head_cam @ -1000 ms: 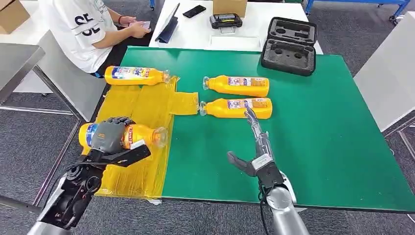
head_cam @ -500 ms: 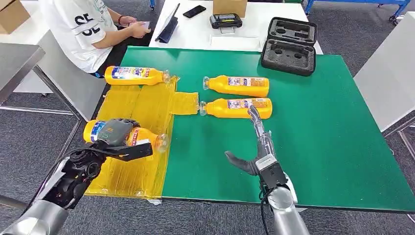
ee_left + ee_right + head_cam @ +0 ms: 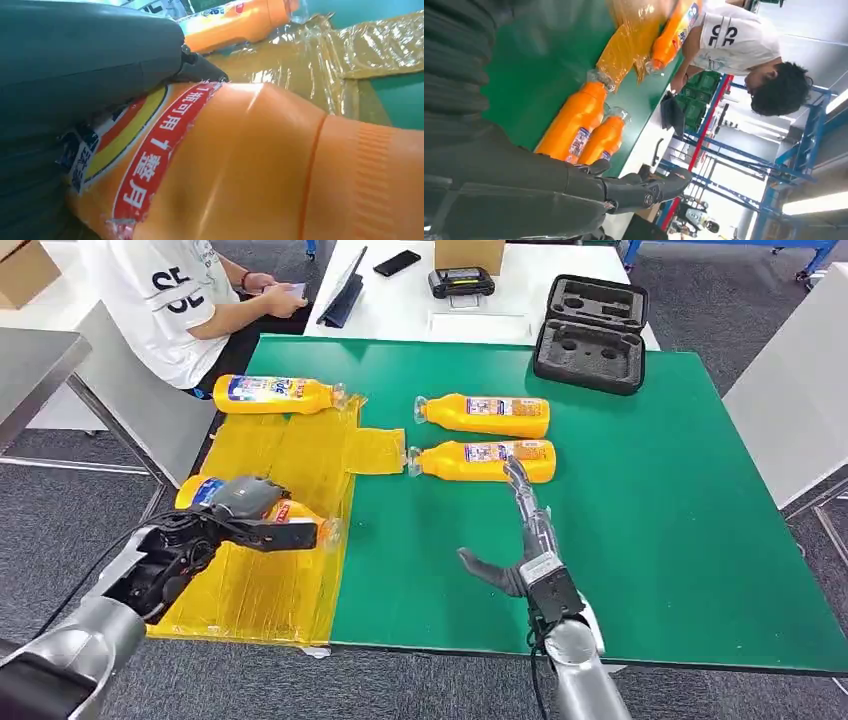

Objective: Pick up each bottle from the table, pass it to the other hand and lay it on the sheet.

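My left hand [image 3: 245, 508] grips an orange bottle [image 3: 302, 524] lying on its side over the yellow sheet [image 3: 290, 470], cap toward the green mat; up close its orange body [image 3: 260, 165] sits against my palm [image 3: 75, 75]. A second bottle [image 3: 275, 395] lies at the sheet's far edge. Two more bottles [image 3: 485, 415] [image 3: 485, 460] lie side by side on the green mat [image 3: 650, 500]. My right hand [image 3: 522, 540] is open above the mat, its fingers stretched toward the nearer bottle [image 3: 571, 127], well above it.
A person in a white shirt [image 3: 170, 300] sits at the table's far left corner. A black foam case [image 3: 592, 332] rests on the mat's far edge. Behind it, a white table [image 3: 400, 310] carries a phone, a device and a box. Grey tables stand at both sides.
My left hand has carried its bottle slightly farther along the sheet and lower, its forearm dropping flatter. The right hand has barely moved.
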You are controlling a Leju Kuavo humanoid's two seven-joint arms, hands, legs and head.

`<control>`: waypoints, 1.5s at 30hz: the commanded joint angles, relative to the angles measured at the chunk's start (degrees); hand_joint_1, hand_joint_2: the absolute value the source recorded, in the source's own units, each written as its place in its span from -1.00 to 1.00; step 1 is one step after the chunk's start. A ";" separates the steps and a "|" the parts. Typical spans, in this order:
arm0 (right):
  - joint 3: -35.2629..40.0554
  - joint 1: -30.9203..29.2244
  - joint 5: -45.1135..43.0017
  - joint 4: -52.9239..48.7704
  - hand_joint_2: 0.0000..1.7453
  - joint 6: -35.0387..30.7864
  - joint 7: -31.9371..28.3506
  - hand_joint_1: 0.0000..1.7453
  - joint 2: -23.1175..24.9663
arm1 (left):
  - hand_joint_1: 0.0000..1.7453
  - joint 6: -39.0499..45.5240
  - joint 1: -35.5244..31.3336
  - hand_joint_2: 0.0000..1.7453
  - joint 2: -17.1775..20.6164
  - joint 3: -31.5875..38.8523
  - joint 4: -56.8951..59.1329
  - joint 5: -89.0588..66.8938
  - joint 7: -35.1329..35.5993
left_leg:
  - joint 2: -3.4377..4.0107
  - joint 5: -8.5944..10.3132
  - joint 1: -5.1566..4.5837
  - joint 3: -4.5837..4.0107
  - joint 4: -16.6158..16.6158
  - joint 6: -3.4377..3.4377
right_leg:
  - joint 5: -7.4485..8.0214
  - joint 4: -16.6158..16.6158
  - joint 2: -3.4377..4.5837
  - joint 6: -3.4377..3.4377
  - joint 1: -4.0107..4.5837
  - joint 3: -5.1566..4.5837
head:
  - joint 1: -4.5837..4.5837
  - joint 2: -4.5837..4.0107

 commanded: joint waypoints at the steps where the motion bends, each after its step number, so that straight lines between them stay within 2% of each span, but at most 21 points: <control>1: -0.08 -2.99 -0.17 5.91 1.00 0.18 0.01 -1.00 0.15 | 0.78 -1.89 -9.65 1.00 -0.39 -7.54 12.95 0.48 -0.68 | -0.05 -0.14 0.06 0.30 0.01 -0.06 | -0.14 0.00 -0.03 -0.07 0.07 0.33 | 0.00 0.00; 7: 0.56 -3.80 -0.31 7.60 1.00 0.31 -0.08 -1.00 0.10 | 0.82 -2.03 -10.40 1.00 0.37 -8.25 14.12 1.96 -0.75 | 0.01 -0.10 0.05 0.21 0.03 -0.06 | -0.09 0.02 0.02 -0.07 0.06 0.23 | 0.00 0.00; 9: 0.88 -4.22 -0.35 8.56 1.00 0.27 -0.12 -1.00 0.22 | 0.74 -2.19 -10.63 1.00 0.59 -8.81 15.24 2.31 -0.77 | 0.04 -0.07 0.05 0.15 0.01 -0.05 | -0.05 0.00 0.04 -0.05 0.05 0.17 | 0.00 0.00; 19: 2.23 -4.81 -0.93 11.74 1.00 0.02 -0.45 -1.00 -0.12 | 0.68 -3.03 -11.45 1.00 -0.84 -9.62 18.91 4.37 -1.54 | -0.02 -0.15 0.09 0.35 0.00 -0.07 | -0.14 -0.04 -0.01 -0.08 0.10 0.40 | 0.00 0.00; 21: 2.44 -4.84 -1.02 12.31 1.00 -0.29 -0.73 -1.00 -0.17 | 0.60 -3.88 -11.92 1.00 -0.96 -10.29 20.52 5.07 -3.17 | -0.03 -0.12 0.07 0.35 -0.03 -0.07 | -0.13 -0.04 -0.02 -0.07 0.07 0.38 | 0.00 0.00; 25: 2.25 -4.36 -1.10 12.13 1.00 -0.53 -0.84 -1.00 -0.47 | 0.26 -4.25 -12.85 1.00 -1.61 -10.70 21.50 5.53 -3.75 | -0.02 -0.09 0.05 0.29 -0.03 -0.05 | -0.09 -0.04 -0.01 -0.06 0.06 0.32 | 0.00 0.00; 26: 2.17 -4.21 -1.12 12.09 1.00 -0.59 -0.87 -1.00 -0.56 | 0.06 -4.56 -13.28 1.00 -1.81 -10.87 21.90 5.60 -3.88 | -0.06 -0.05 0.03 0.17 -0.02 -0.04 | -0.07 -0.01 -0.05 -0.04 0.03 0.21 | -0.02 0.00; 28: 2.07 -4.08 -1.14 12.16 1.00 -0.64 -0.90 -1.00 -0.61 | -0.74 -4.81 -13.69 1.00 -2.16 -11.07 22.47 5.70 -4.00 | -0.10 -0.05 0.06 0.18 -0.01 -0.04 | -0.08 -0.03 -0.10 -0.05 0.06 0.24 | 0.00 0.00; 31: 2.02 -4.24 -1.14 12.59 1.00 -0.74 -0.90 -1.00 -0.54 | -1.00 -4.51 -14.05 1.00 -2.84 -11.52 23.64 5.95 -4.07 | -0.12 -0.10 0.06 0.31 -0.01 -0.06 | -0.13 -0.03 -0.11 -0.07 0.07 0.37 | 0.00 0.00; 45: 1.82 -4.07 -1.12 12.33 1.00 -1.03 -0.86 -1.00 -0.59 | -1.00 -3.95 -14.53 1.00 -3.53 -13.63 25.30 7.20 -4.34 | -0.05 -0.13 0.04 0.36 -0.02 -0.06 | -0.14 -0.03 -0.04 -0.07 0.04 0.39 | 0.00 0.00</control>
